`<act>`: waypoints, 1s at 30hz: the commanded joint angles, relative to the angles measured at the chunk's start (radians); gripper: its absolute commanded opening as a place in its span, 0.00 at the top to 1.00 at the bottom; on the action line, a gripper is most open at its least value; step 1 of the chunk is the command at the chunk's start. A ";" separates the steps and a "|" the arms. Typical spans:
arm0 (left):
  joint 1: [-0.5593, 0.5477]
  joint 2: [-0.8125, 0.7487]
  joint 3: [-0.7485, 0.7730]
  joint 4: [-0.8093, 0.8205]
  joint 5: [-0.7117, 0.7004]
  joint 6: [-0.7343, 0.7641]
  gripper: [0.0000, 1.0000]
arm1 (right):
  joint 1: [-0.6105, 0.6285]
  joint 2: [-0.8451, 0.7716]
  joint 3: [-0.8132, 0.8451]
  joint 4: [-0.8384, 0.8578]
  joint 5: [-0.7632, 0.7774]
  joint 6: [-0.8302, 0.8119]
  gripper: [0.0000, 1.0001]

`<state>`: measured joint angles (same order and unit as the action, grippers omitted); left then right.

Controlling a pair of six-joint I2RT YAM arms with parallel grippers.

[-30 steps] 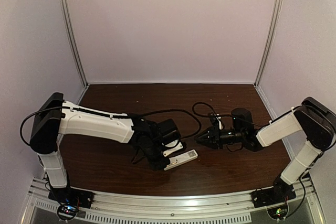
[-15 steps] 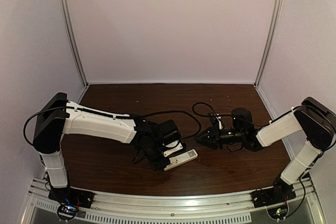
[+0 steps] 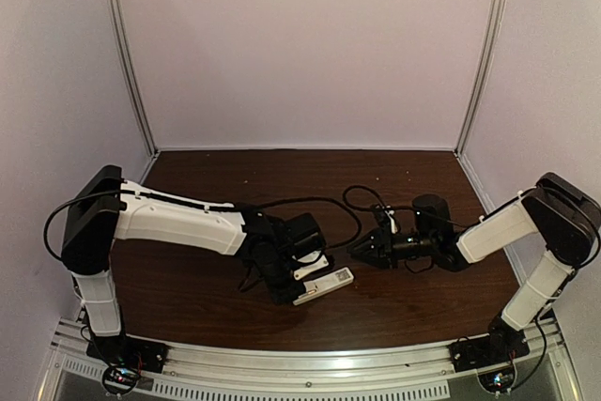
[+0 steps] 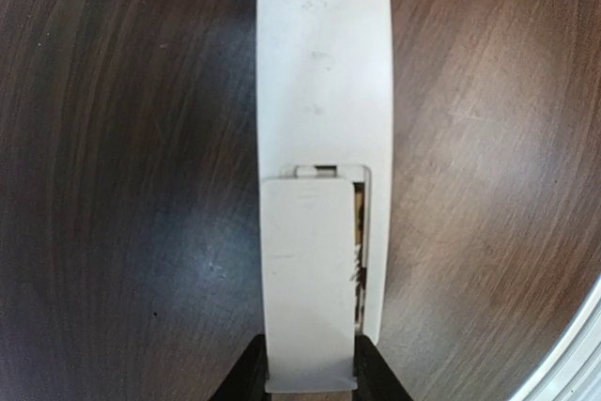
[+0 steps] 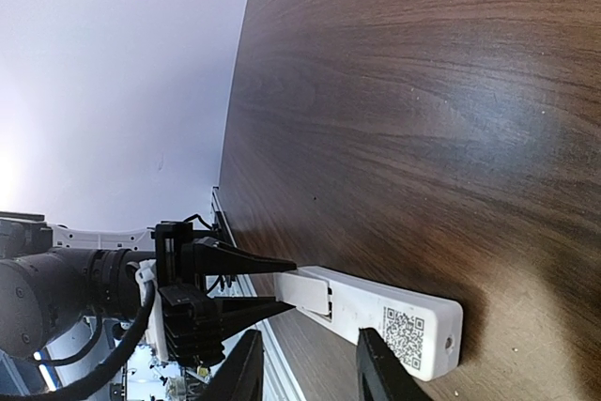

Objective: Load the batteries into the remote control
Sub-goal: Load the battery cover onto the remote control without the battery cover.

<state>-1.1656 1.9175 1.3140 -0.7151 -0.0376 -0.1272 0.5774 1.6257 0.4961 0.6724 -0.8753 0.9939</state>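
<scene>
Where the remote control (image 3: pixel 329 281) lies: flat on the dark wood table (image 3: pixel 216 185), near the front rail and about midway between the two arm bases.
Remote facing: back side up, with a QR code (image 5: pixel 402 331) printed near the end that points toward the right arm.
Battery bay: at the remote's other end, the end nearest the left arm.
Cover (image 4: pixel 310 279): a small flat white piece lying over the bay, shifted to one side and sticking out past the remote's end, so it is not seated flush.
Batteries (image 4: pixel 357 232): seen only as a gold-brown sliver in the gap along one edge of the cover, inside the bay. How many are in there cannot be told.
Left gripper (image 4: pixel 310 377): low over the table at the bay end. Its jaws are drawn narrow, and a dark fingertip (image 4: pixel 246 375) presses against each long edge of the cover's protruding end.
Right gripper (image 3: pixel 357 253): held off the table just beyond the remote's QR end, pointing toward it and not touching it.
Right jaws: parted a little, with only table showing between the two fingers (image 5: pixel 246 363) and nothing held.
Arms: both reach inward, their grippers facing each other across the remote.
</scene>
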 commanded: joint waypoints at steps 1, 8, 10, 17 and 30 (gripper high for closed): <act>0.004 0.019 0.022 0.017 0.031 0.014 0.69 | -0.002 0.015 -0.003 0.028 -0.008 -0.011 0.64; 0.004 0.008 0.025 0.012 0.038 -0.001 0.69 | -0.002 0.020 -0.005 0.034 -0.008 -0.010 0.64; 0.004 0.007 0.025 0.009 0.038 -0.001 0.70 | -0.002 0.020 -0.004 0.033 -0.008 -0.011 0.64; 0.005 0.003 0.031 0.004 0.038 -0.009 0.70 | -0.002 0.025 -0.004 0.029 -0.004 -0.015 0.65; 0.004 0.001 0.036 -0.008 0.071 -0.029 0.69 | 0.009 0.071 0.001 0.007 0.013 -0.038 0.64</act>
<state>-1.1637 1.9190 1.3228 -0.7235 0.0074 -0.1429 0.5781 1.6684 0.4965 0.6773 -0.8749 0.9791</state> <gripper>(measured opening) 0.308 0.355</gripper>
